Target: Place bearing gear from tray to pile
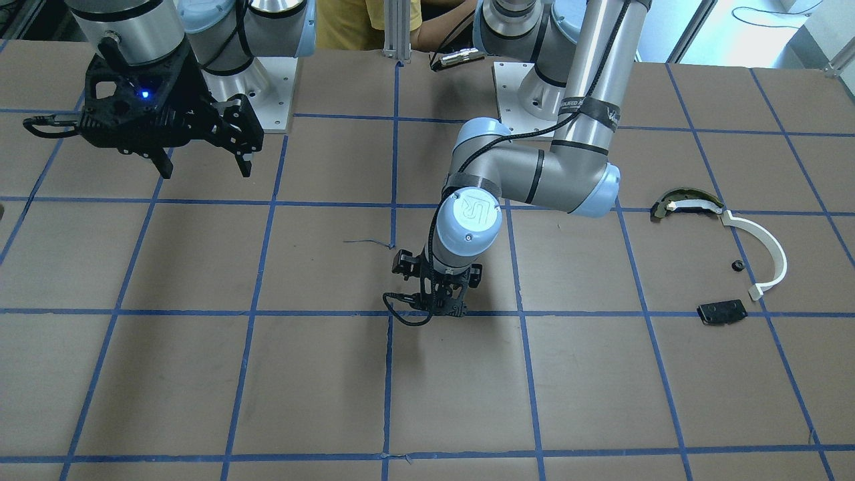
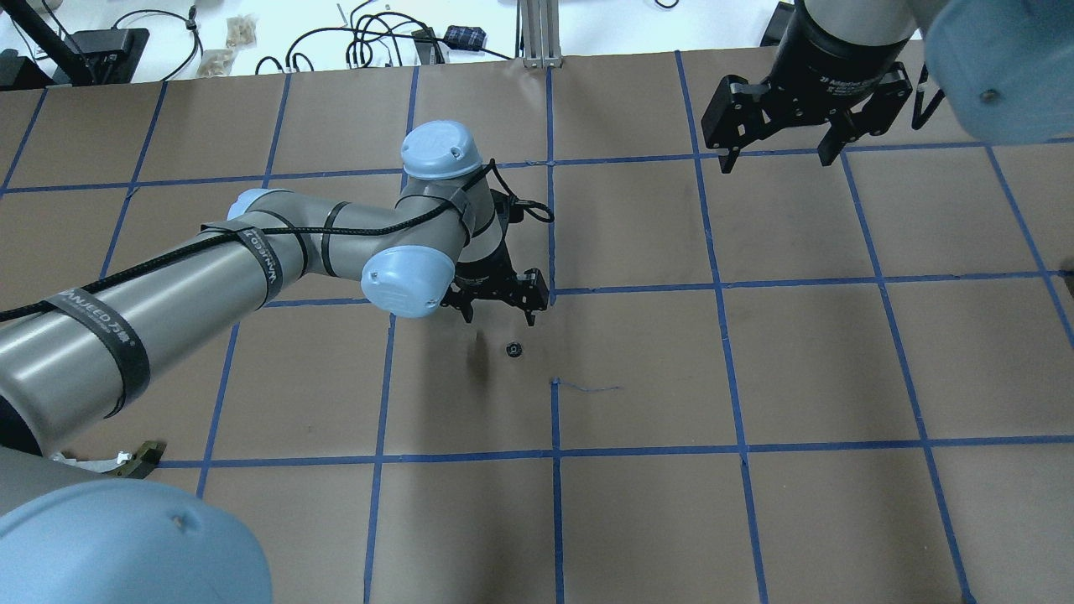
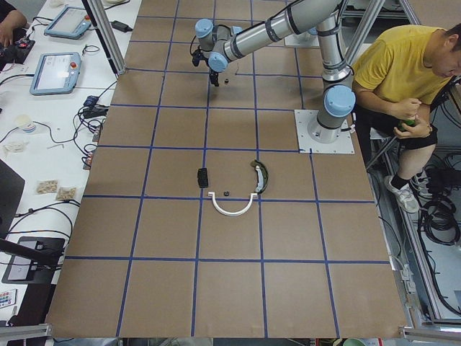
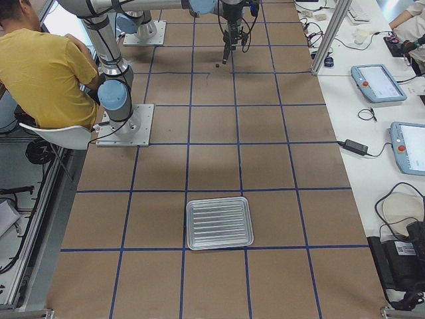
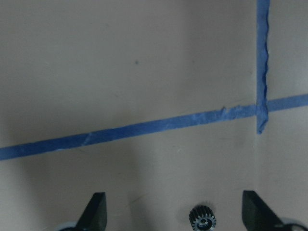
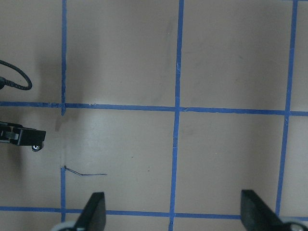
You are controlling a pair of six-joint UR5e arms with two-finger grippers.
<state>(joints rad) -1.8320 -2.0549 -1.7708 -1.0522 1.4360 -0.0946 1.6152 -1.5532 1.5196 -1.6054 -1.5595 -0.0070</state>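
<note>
A tiny black bearing gear (image 2: pixel 513 349) lies on the brown table near its middle, and shows in the left wrist view (image 5: pixel 202 219) too. My left gripper (image 2: pixel 499 319) is open and hovers just beyond the gear, not touching it; in the left wrist view the gear sits between the fingertips (image 5: pixel 97 208), nearer the right one. The pile lies far off on my left: a white curved strip (image 1: pixel 768 247), a dark curved piece (image 1: pixel 685 202), a flat black plate (image 1: pixel 721 312) and a small black ring (image 1: pixel 738 265). My right gripper (image 2: pixel 776 159) is open and empty, held high.
A silver ribbed tray (image 4: pixel 219 222) lies empty on the table toward my right end. Blue tape lines grid the table. A person in a yellow shirt (image 3: pixel 403 65) sits behind the arm bases. Tablets and cables lie on the white bench (image 4: pixel 372 146) beyond the table.
</note>
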